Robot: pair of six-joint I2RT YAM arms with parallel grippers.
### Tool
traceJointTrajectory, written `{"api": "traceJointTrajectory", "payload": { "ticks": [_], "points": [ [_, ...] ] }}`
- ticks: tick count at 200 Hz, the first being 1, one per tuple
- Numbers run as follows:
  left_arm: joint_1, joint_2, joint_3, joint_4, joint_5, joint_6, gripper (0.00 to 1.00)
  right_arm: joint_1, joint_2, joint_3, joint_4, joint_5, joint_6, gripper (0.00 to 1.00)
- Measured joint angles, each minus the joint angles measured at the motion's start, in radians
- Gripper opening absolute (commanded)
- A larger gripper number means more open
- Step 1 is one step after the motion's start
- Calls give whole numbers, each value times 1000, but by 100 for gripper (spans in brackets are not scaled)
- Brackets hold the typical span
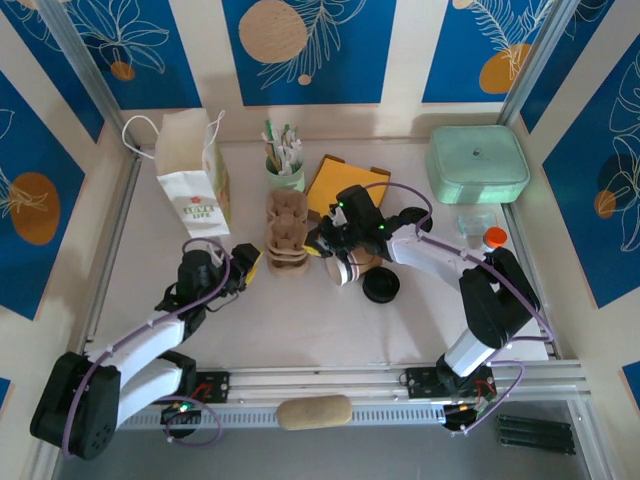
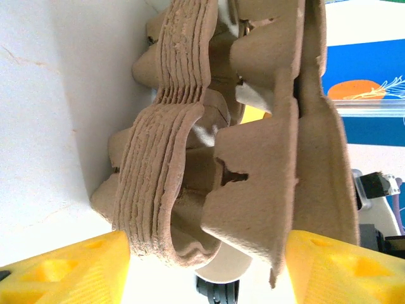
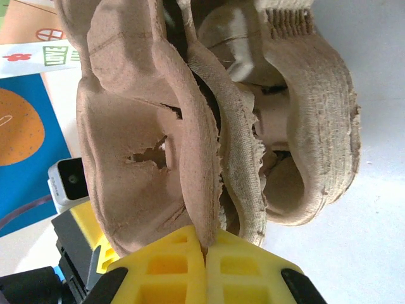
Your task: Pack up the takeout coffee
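White tabletop (image 1: 300, 320), walled w/ blue leaf-print panels. Carrier stack (image 1: 285, 235), brown moulded pulp, sits approx mid-table, a bit toward the far edge. Right gripper (image 1: 316, 246) reaches in from the right. In right wrist view its yellow fingers (image 3: 171, 266) are pressed together, clamped on the thin edge of the top carrier (image 3: 145, 126), which is peeled away from the rest of the stack. Left gripper (image 1: 254, 262) is at the stack's left side, jaws apart. In left wrist view its fingertips (image 2: 63, 269) flank the stack's near end, one each side; contact can't be told. Coffee cup (image 1: 347, 270) is just right of the stack, under the right gripper and partly hidden. Seems tipped on its side, white inside showing. Black lid (image 1: 381, 287) lies on the table just beside the cup, toward the near-right. Paper bag (image 1: 190, 185) in far-left corner; mint-green utensil cup (image 1: 285, 175) behind the stack; mint-green lidded box (image 1: 478, 165) in far-right corner.
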Motion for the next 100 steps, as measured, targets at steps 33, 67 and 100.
{"api": "traceJointTrajectory", "payload": {
  "ticks": [33, 67, 100],
  "points": [
    [0, 3, 0, 1, 0, 11, 66, 0, 0, -2, 0, 1, 0, 0],
    [0, 54, 16, 10, 6, 15, 66, 0, 0, -2, 0, 1, 0, 0],
    [0, 95, 29, 33, 20, 15, 66, 0, 0, -2, 0, 4, 0, 0]
  ]
}}
